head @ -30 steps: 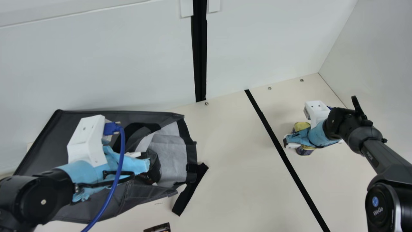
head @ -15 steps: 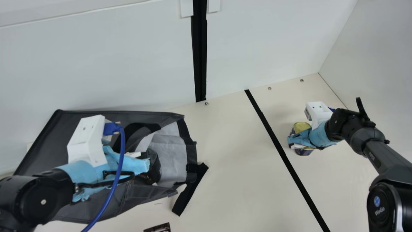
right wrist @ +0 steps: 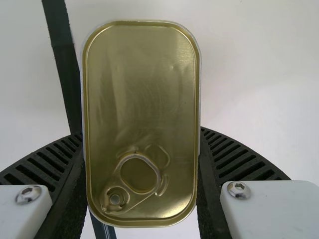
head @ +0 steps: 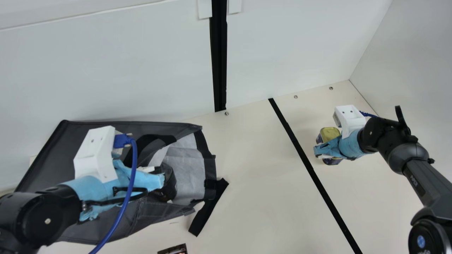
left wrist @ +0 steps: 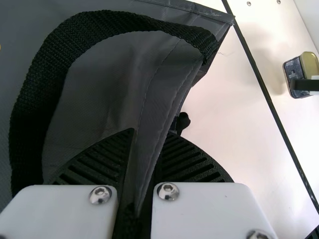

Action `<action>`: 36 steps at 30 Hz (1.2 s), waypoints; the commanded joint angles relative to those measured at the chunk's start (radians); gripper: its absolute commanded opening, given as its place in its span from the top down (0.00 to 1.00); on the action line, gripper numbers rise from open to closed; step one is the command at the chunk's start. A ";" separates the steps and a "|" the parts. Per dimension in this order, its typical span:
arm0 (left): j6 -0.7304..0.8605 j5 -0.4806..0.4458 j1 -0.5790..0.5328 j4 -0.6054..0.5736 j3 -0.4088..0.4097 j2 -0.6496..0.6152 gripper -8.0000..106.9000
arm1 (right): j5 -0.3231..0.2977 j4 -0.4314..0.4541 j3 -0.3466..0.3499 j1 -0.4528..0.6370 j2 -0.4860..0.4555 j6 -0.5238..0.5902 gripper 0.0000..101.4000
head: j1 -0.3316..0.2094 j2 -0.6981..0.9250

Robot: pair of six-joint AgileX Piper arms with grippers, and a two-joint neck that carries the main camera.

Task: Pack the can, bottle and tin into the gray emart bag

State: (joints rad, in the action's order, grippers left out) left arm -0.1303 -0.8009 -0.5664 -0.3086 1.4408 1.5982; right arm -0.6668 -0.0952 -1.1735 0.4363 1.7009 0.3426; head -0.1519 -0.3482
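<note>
My left gripper (head: pixel 159 179) is at the gray emart bag (head: pixel 53 155), which lies on its side at the left. In the left wrist view, the left gripper (left wrist: pixel 150 139) is shut on a fold of the bag's edge (left wrist: pixel 162 94), below a black handle. At the right, my right gripper (head: pixel 319 151) is shut across the tin (head: pixel 330 133). The right wrist view has the right gripper (right wrist: pixel 141 149) with a finger against each long side of the tin (right wrist: pixel 142 89), its gold pull-tab lid facing the camera. I cannot identify the bottle or can.
A dark rounded thing (head: pixel 168 181) is at the bag's pale-lined mouth. A black strap (head: pixel 209 208) extends from the bag. One dark printed object (head: pixel 174 249) is cut off at the near edge. White walls (head: pixel 106 70) rise behind, and black tape (head: pixel 307 162) crosses the table.
The tin has shifted slightly toward the main view's top with my right gripper, whose arm has also moved a little. My left arm and the bag have kept still.
</note>
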 commanded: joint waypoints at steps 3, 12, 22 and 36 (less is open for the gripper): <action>0.000 0.000 0.000 0.000 0.000 0.000 0.84 | -0.002 0.006 0.011 -0.018 -0.028 -0.014 1.00 | -0.023 -0.001; 0.000 0.000 0.000 0.000 0.000 0.000 0.84 | -0.017 0.036 0.050 -0.077 -0.107 -0.055 1.00 | -0.023 -0.001; 0.000 0.000 0.000 0.000 0.000 0.000 0.84 | -0.040 0.075 0.086 -0.158 -0.181 -0.119 1.00 | -0.023 -0.001; 0.000 0.000 0.000 0.000 0.000 0.000 0.84 | -0.066 0.146 0.132 -0.338 -0.260 -0.260 1.00 | -0.023 -0.001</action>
State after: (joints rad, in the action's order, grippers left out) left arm -0.1303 -0.8009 -0.5664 -0.3086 1.4408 1.5982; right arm -0.7322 0.0467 -1.0434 0.1197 1.4436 0.0952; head -0.1519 -0.3482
